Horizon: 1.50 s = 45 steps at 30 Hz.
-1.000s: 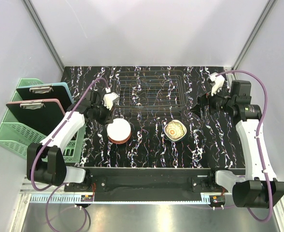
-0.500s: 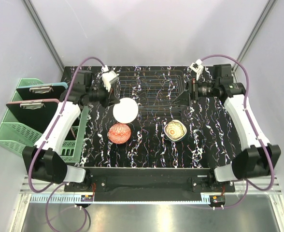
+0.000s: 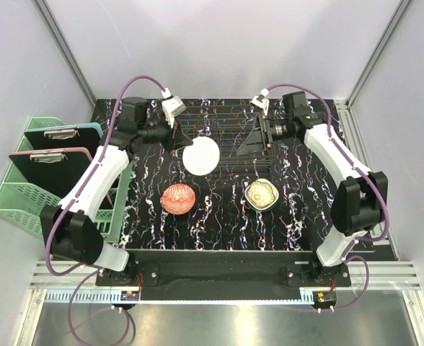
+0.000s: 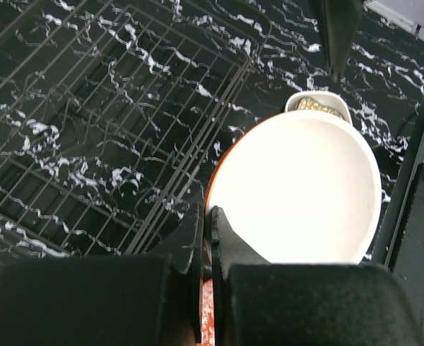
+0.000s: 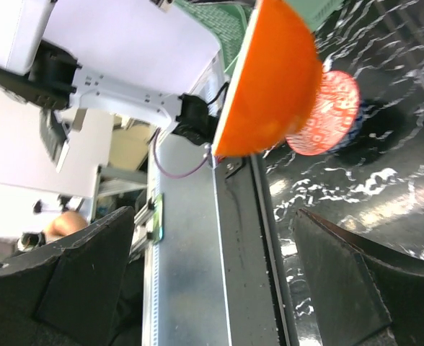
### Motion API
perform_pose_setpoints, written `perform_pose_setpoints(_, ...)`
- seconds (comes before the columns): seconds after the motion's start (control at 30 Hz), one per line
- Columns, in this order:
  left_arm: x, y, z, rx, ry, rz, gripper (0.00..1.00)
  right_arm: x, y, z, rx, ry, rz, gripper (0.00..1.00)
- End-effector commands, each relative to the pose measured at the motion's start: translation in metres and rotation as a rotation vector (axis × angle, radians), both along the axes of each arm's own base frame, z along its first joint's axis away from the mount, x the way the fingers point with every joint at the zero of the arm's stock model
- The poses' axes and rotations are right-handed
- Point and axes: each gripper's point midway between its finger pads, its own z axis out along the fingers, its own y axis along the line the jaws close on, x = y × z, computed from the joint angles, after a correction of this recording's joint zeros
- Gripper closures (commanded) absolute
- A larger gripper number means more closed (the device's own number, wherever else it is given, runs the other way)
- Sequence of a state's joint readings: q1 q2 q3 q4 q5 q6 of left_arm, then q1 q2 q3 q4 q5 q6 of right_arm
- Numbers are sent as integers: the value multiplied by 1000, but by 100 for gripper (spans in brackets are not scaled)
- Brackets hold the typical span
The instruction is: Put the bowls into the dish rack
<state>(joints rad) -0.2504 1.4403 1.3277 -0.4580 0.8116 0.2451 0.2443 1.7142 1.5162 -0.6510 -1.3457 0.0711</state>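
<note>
Left claw (image 3: 179,138): jaws pinched tight on the rim of the round bowl, white inside and orange outside (image 3: 200,156). The bowl is held clear of the black marbled table (image 3: 219,227), roughly level, at the near-left edge of the low dark wire dish rack (image 3: 230,128)

Right claw (image 3: 258,138): jaws spread wide, nothing between them, hanging over the right part of the dish rack

View notes:
- Top view: held bowl reads only as a plain white disc
- Left wrist view: dark fingers (image 4: 188,234) closed on the rim, and a thin orange line shows along the bowl's edge
- Right wrist view: the only one giving the full orange outer wall of the bowl, seen between its own wide-apart fingers (image 5: 82,277)

Small red-patterned round bowl (image 3: 178,198) and cream bowl with yellow floral inside (image 3: 262,194) both sit on the table in front of the dish rack, well apart from each other

Mint-green plastic slatted basket (image 3: 14,198) stands off the table's left side, holding clipboards (image 3: 53,162)
</note>
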Motion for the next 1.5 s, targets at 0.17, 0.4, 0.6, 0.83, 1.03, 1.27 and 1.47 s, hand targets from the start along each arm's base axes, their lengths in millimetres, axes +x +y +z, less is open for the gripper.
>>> perform_pose_setpoints(0.17,3,-36,41,-93,-118,-72,100,1,21,6,53,8,91,0)
perform_pose_setpoints(0.4,-5,-50,44,-101,-115,-102,100,5,28,-1,51,25,108,0)
perform_pose_setpoints(0.6,-10,-59,46,-99,-130,-120,100,5,34,-5,53,38,125,0)
perform_pose_setpoints(0.83,-7,-62,48,-79,-161,-101,100,0,38,-9,49,61,140,0)
perform_pose_setpoints(1.03,-4,-62,46,-47,-196,-74,100,-5,38,-13,44,79,144,0)
perform_pose_setpoints(1.27,1,-60,44,-27,-218,-49,100,-8,37,-21,38,106,144,4)
perform_pose_setpoints(1.47,2,-58,46,-23,-230,-39,100,-9,37,-22,46,127,153,10)
